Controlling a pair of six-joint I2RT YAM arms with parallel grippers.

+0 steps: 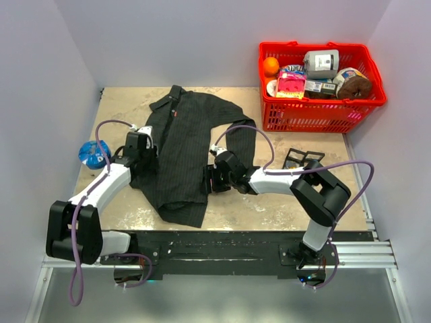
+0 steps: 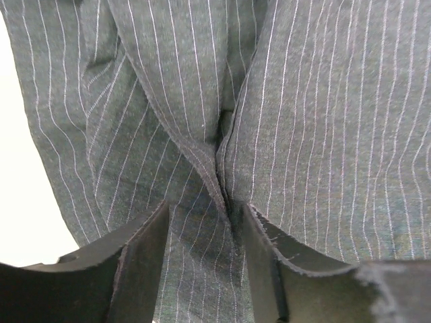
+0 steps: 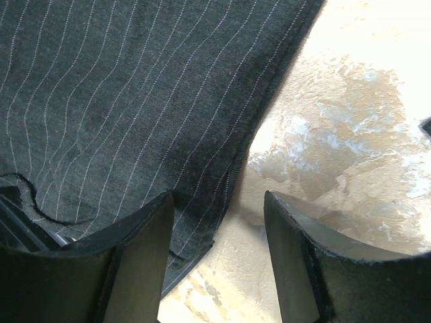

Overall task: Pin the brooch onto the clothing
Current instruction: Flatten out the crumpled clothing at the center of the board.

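Top view: the dark charcoal pinstriped long-sleeved shirt (image 1: 182,141) is lying spread on the beige stone-look table (image 1: 269,208), with its collar pointing toward 12 o'clock and its hem toward 6 o'clock. The left gripper (image 1: 145,147) is reaching onto the shirt's 9 o'clock edge. The right gripper (image 1: 210,179) is sitting at its 4 o'clock edge, just below the bent sleeve. A red plastic basket (image 1: 303,118) of assorted goods is standing at 2 o'clock. A round blue object (image 1: 91,153) is lying at 9 o'clock, and a small black frame-like piece (image 1: 302,159) is lying at 3 o'clock, apart from the shirt.

Left wrist view: the left gripper (image 2: 205,269) is holding its dark fingers (image 2: 141,262) parted, not clenched. They are straddling a raised fold of the shirt (image 2: 323,121), and the crease is touching the finger at 5 o'clock.

Right wrist view: the right gripper (image 3: 219,259) is standing released, its fingers (image 3: 135,262) apart. The one at 7 o'clock is hanging over the shirt (image 3: 121,101) and the one at 5 o'clock over bare table (image 3: 337,134). The shirt's hemmed edge is running between them toward 1 o'clock.
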